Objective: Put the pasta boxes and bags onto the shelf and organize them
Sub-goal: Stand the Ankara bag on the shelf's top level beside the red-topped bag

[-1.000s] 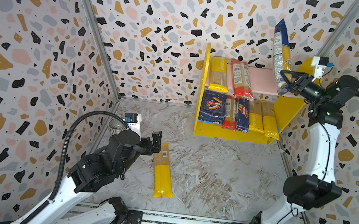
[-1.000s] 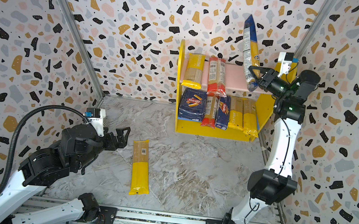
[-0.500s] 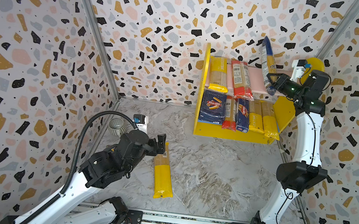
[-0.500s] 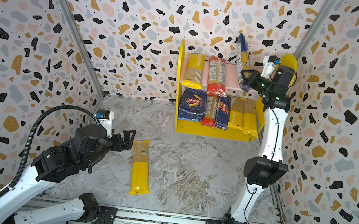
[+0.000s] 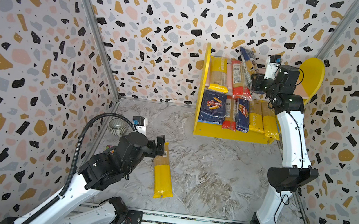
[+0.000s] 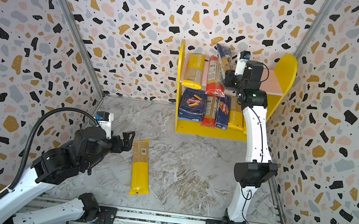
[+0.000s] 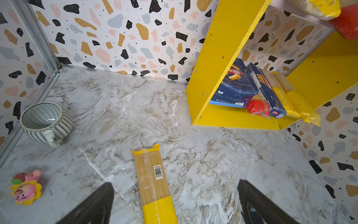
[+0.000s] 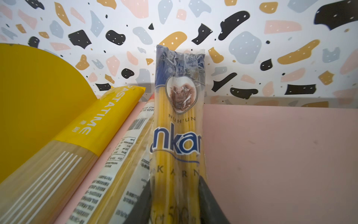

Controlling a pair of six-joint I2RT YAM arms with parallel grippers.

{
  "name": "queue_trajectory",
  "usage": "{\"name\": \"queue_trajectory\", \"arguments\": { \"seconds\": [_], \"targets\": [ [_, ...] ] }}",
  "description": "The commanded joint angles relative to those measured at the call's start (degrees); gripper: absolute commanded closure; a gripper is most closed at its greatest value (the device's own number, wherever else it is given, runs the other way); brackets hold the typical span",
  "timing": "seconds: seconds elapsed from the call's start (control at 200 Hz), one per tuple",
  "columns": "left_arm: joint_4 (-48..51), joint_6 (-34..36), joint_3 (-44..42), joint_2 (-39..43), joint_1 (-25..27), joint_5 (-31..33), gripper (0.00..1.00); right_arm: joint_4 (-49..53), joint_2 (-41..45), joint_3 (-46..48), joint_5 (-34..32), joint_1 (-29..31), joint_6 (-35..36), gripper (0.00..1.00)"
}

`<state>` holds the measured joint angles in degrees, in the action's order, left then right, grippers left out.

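Ankara bag inside right end effector

Bright, even, diffuse light from above; soft shadows lie inside the shelf; wrist views bend at the edges; the ankara bag blurs at its near end.

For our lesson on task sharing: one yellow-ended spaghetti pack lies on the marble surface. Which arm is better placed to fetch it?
Left. The left gripper is open high above the table on the spaghetti pack's side, while the right gripper is shut on the ankara bag up at the pink board.
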<state>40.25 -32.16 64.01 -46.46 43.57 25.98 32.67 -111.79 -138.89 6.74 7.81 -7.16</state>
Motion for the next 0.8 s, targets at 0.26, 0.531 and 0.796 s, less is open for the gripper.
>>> {"name": "queue_trajectory", "arguments": {
  "seconds": [0.26, 0.531, 0.796],
  "targets": [
    [-0.56, 0.87, -0.98, 0.94, 0.20, 1.27, 0.00, 0.56, 1.19, 1.51, -3.97, -3.25, 0.93, 1.00],
    [-0.66, 0.80, -1.01, 0.84, 0.17, 1.01, 0.00, -1.28, 3.75, 6.14, -3.52, -3.23, 0.86, 0.47],
    [0.78, -0.24, -1.38, 2.78, 0.19, 0.19, 0.01, -12.43, 22.13, 25.31, -2.25, -3.52, -3.03, 0.23]
  ]
}}
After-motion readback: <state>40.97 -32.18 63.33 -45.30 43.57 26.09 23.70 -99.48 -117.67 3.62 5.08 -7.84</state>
